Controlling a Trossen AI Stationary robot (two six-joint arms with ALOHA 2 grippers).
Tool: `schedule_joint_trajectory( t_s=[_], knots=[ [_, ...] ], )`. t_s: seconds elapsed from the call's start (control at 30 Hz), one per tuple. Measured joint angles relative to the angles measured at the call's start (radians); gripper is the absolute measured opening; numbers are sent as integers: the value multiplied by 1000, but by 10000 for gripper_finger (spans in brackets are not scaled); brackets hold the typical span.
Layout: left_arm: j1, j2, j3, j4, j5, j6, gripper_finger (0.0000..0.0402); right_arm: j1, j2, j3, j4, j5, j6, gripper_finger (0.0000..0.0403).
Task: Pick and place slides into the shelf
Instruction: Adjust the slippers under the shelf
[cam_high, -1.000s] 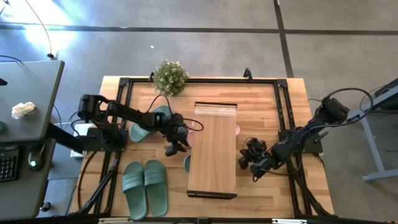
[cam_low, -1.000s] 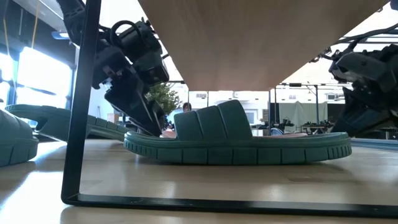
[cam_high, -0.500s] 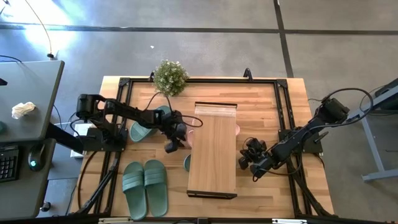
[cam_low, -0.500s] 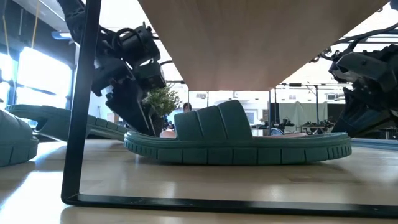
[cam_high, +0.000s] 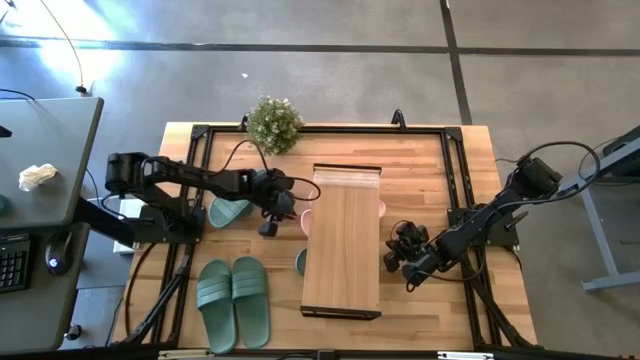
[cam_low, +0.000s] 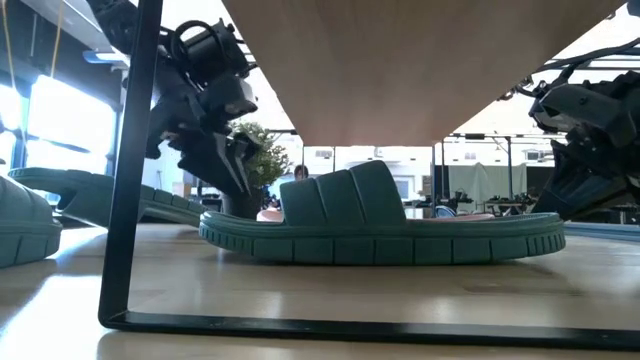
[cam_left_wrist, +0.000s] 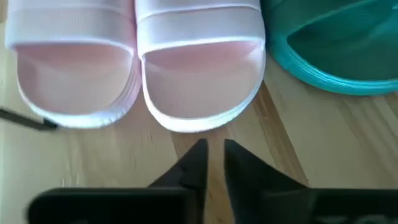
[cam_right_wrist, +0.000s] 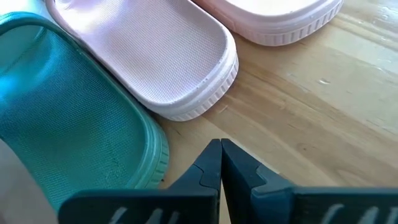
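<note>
The shelf (cam_high: 342, 240) is a light-wood plank rack standing mid-table. Two pink slides (cam_left_wrist: 199, 74) (cam_left_wrist: 74, 81) lie sole-down under its far half, with a green slide (cam_left_wrist: 336, 50) beside them. In the low view that green slide (cam_low: 380, 225) rests flat beneath the shelf. A green pair (cam_high: 232, 300) lies near the table's left near corner. Another green slide (cam_high: 232, 208) lies left of the shelf, partly under the left arm. My left gripper (cam_high: 270, 215) (cam_left_wrist: 213, 152) hovers just short of the pink toes, fingers shut to a narrow slit. My right gripper (cam_high: 395, 255) (cam_right_wrist: 221, 149) is shut, low at the shelf's right side.
A potted plant (cam_high: 273, 123) stands at the far edge. Black frame rails (cam_high: 195, 180) run along the table's sides. The shelf's dark end frame (cam_low: 135, 170) stands upright close to the low camera. A grey desk (cam_high: 40, 170) sits off the table's left.
My left gripper has moved along the shelf's left side, toward the table's far edge. The slides and the shelf have stayed in place.
</note>
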Motion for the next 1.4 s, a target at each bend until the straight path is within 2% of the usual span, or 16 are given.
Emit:
schedule_joint_trajectory(
  t_s=[0.13, 0.4, 0.73, 1.13, 1.4],
  knots=[
    [0, 21, -1, 9, 2, 13, 4, -1, 0, 0, -6, 3, 0, 0],
    [0, 47, -1, 32, -8, -3, 27, -1, 0, 0, -9, 5, 0, 0],
    [0, 91, 0, 110, 27, -27, 1, -5, 0, 0, -5, 7, 0, 0],
    [0, 92, 0, 161, 26, -27, 7, -6, 0, 0, -4, 9, 0, 0],
    [0, 91, 0, 117, 0, -1, 7, -5, 0, 0, -6, 8, 0, 0]
  ],
)
